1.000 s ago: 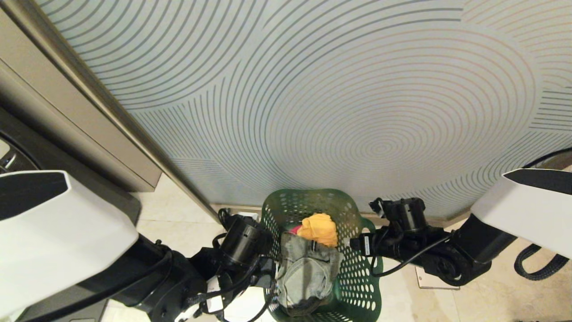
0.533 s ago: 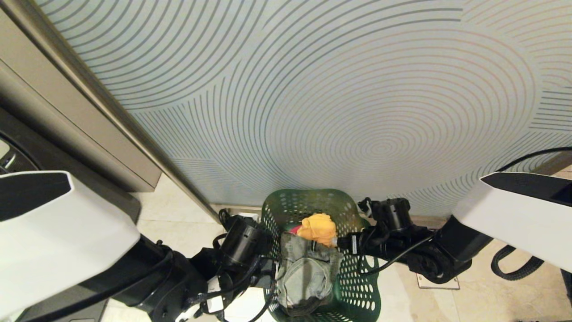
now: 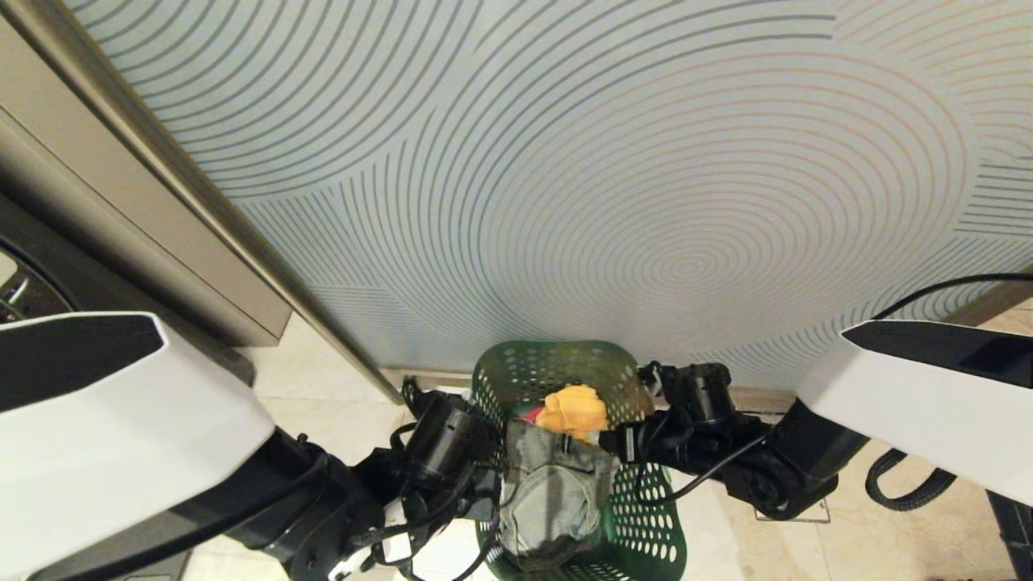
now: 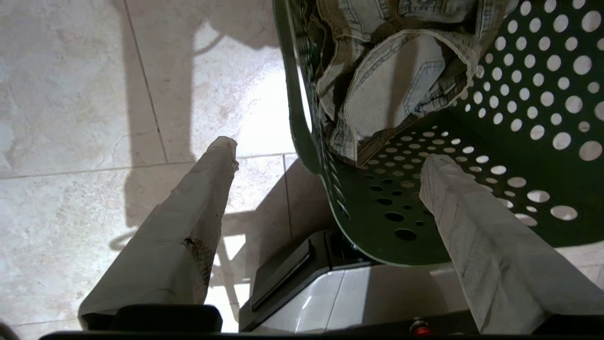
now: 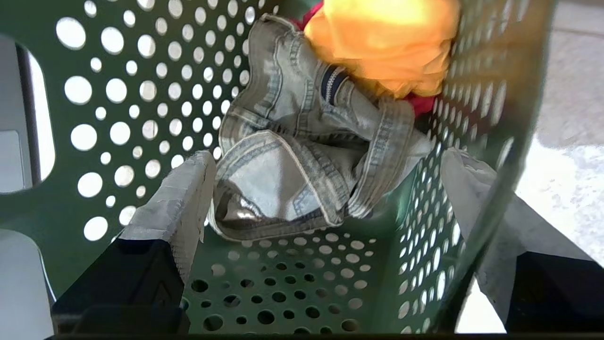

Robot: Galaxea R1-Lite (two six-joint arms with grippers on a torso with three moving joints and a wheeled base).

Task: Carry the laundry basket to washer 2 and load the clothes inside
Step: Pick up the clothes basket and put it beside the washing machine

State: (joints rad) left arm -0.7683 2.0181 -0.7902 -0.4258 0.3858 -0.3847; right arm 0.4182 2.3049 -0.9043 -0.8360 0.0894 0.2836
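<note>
Head view shows both grippers; wrist cams show them: left gripper (image 4: pixel 328 165) and right gripper (image 5: pixel 325 160) spread wide, each straddling a basket (image 3: pixel 655 516) wall w/ clothes (image 3: pixel 557 484) inside.

The floor (image 3: pixel 323 387) is made of pale beige marble-like tiles with thin joints between them, and it runs up to the wall with the curved line pattern (image 3: pixel 565 186). The laundry basket (image 3: pixel 557 367) is over these tiles near the foot of that wall, with the clothes (image 3: pixel 557 476) inside it. Whether its bottom touches the tiles cannot be told.
</note>
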